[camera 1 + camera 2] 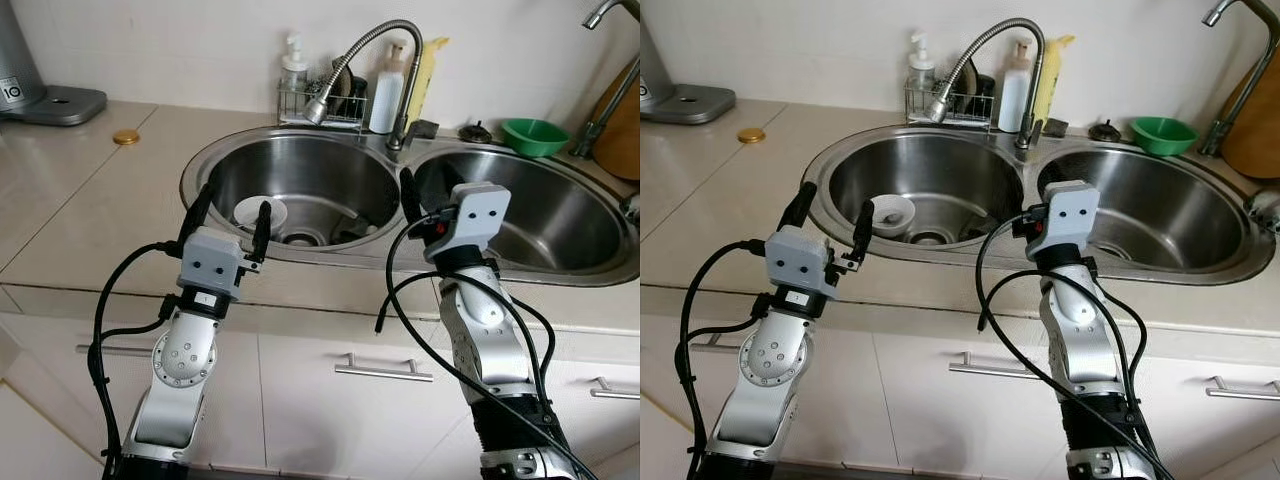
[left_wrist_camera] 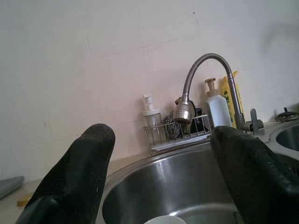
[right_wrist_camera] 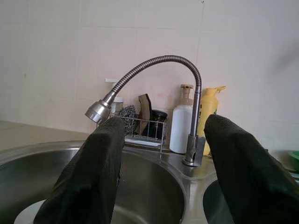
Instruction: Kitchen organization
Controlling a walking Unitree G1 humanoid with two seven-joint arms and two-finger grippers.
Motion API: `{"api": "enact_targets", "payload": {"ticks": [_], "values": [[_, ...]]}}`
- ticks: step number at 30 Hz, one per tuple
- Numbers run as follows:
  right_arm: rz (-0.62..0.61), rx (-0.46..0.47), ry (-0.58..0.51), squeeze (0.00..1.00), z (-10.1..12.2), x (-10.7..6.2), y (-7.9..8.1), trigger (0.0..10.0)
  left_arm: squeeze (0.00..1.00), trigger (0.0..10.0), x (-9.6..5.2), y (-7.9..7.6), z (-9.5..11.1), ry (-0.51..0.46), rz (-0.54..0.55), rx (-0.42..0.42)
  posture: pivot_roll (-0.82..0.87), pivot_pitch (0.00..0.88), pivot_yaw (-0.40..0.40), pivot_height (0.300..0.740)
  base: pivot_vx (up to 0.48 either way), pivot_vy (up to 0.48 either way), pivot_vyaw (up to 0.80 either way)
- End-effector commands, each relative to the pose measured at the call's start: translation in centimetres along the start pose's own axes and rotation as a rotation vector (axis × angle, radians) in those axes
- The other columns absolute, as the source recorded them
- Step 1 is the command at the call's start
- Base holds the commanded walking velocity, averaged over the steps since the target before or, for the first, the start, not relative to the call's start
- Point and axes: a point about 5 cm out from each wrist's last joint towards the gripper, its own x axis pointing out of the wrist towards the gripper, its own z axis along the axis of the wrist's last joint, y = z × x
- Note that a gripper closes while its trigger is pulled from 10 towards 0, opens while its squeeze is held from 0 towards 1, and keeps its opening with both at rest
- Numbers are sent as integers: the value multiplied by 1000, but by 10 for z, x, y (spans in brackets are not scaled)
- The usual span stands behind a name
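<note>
Hovering at the front rim of the double sink [image 1: 300, 255], the left gripper [image 1: 229, 214] holds its fingers wide apart and empty, just short of the white bowl [image 1: 259, 213] in the left basin. The right gripper [image 1: 425, 195] (fingers spread too, holding nothing) sits at the divider below the faucet [image 1: 355, 55]. A green bowl [image 1: 534, 136] rests on the bench.

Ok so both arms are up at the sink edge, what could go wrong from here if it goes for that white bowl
The left gripper is open at the rim of the left basin; reaching down for the white bowl, it might knock against the steel wall. The bowl sits beside the drain on curved metal, so it could slide when touched. The right gripper is well in front of the faucet base and could bump it only if it moved forward.
</note>
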Motion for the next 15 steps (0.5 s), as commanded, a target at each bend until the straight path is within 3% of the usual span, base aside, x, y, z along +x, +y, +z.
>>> {"api": "enact_targets", "payload": {"ticks": [1, 15], "values": [[-5, -13, -25, 0, 5, -1, -2, 10000, 0, 10000, 0, -1, 1, -4, -7, -9, 50, 0, -75, 740, 0, 390, 0], [5, -12, -29, 0, 4, -3, 1, 10000, 0, 10000, 0, -3, 2, -7, -18, -5, 53, 0, -79, 740, 0, 480, 0]]}}
